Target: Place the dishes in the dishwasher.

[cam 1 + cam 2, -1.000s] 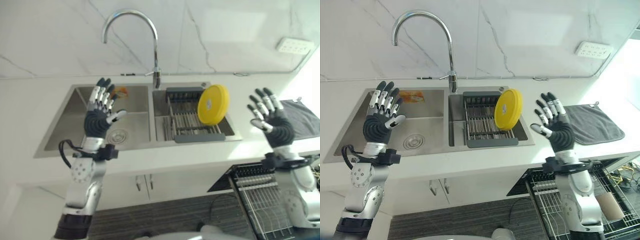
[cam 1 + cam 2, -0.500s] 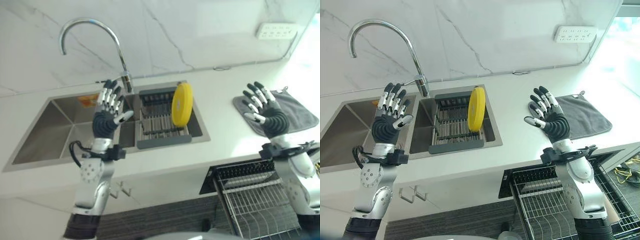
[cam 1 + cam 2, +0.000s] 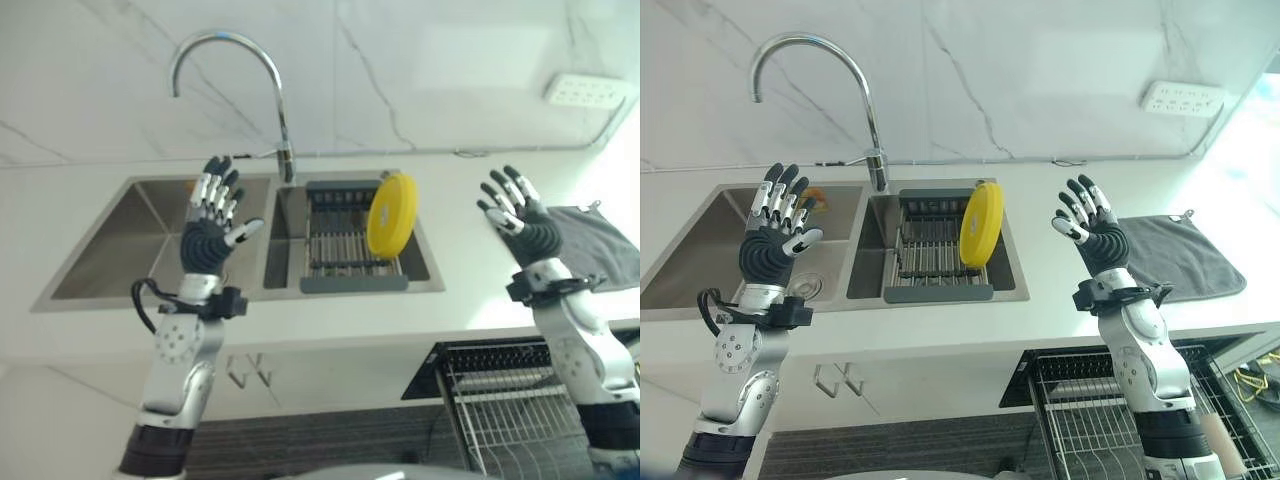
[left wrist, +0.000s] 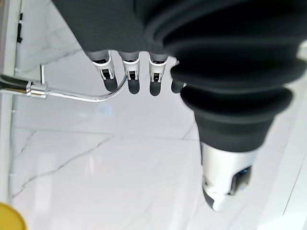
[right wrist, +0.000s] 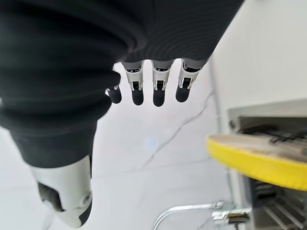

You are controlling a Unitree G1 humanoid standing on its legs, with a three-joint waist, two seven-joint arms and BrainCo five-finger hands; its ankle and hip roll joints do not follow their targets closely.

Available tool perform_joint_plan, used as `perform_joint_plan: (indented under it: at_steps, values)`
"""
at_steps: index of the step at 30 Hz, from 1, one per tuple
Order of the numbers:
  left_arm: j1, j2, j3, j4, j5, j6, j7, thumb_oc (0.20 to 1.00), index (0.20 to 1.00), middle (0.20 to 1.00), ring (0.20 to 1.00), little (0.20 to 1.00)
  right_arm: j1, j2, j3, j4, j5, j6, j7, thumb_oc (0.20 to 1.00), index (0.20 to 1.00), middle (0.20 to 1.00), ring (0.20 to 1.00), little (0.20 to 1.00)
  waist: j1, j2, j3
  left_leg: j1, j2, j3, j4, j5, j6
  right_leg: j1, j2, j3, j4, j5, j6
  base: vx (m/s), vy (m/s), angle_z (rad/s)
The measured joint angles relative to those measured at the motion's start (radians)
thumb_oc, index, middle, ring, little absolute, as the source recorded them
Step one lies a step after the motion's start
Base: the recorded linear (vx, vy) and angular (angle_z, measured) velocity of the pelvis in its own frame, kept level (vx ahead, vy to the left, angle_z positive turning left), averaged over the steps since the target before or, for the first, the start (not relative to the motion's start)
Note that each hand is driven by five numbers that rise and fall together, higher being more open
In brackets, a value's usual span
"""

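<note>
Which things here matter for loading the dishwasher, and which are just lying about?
For the job: yellow plate standing on edge in the sink rack; dishwasher rack pulled out below the counter; both open robot hands, left and right.

Lying about: grey cloth, faucet, wall socket.

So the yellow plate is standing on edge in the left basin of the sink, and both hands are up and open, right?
Not quite: the yellow plate stands on edge in the rack of the right basin, as the right eye view shows. Both the left hand and right hand are raised and open.
</note>
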Motion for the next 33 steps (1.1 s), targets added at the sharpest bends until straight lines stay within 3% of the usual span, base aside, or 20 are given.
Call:
perform_joint_plan:
  at_steps: [8, 16, 22, 33]
  values:
    - [-0.001, 0.026, 0.0, 0.005, -0.001, 0.0, 0.004, 1.0, 1.0, 1.0, 1.0, 1.0, -0.082, 0.0, 0.034, 0.12, -0.001, 0.044, 0.003, 1.0, 1.0, 1.0, 1.0, 1.0, 0.019, -0.022, -0.034, -0.009, -0.002, -0.028, 0.0, 0.005, 0.0, 0.01, -0.004, -0.026, 0.0, -0.006, -0.001, 0.01, 0.018, 0.09]
    - [-0.019, 0.03, -0.006, 0.019, -0.003, 0.003, 0.007, 1.0, 1.0, 1.0, 1.0, 1.0, -0.15, -0.003, 0.045, 0.226, -0.003, 0.089, 0.002, 1.0, 1.0, 1.0, 1.0, 1.0, 0.023, -0.019, -0.034, -0.013, -0.002, -0.05, 0.0, 0.009, -0.001, 0.022, -0.004, -0.047, 0.0, -0.006, -0.001, 0.0, 0.011, 0.07]
    - [-0.042, 0.037, -0.009, 0.038, -0.008, 0.004, 0.01, 1.0, 1.0, 1.0, 1.0, 1.0, -0.214, -0.014, 0.103, 0.346, -0.001, 0.128, 0.002, 1.0, 1.0, 1.0, 1.0, 1.0, 0.051, -0.005, -0.04, -0.014, -0.002, -0.054, 0.0, 0.01, 0.0, 0.026, -0.005, -0.052, -0.001, -0.009, -0.001, 0.0, 0.001, 0.02]
    - [-0.069, 0.042, -0.036, 0.051, -0.011, 0.01, 0.007, 1.0, 1.0, 1.0, 1.0, 1.0, -0.258, -0.014, 0.116, 0.484, 0.057, 0.147, 0.004, 1.0, 1.0, 1.0, 1.0, 1.0, 0.062, -0.001, -0.039, -0.018, -0.004, -0.074, 0.0, 0.013, 0.0, 0.029, -0.007, -0.062, -0.005, -0.009, -0.001, 0.0, 0.0, 0.01]
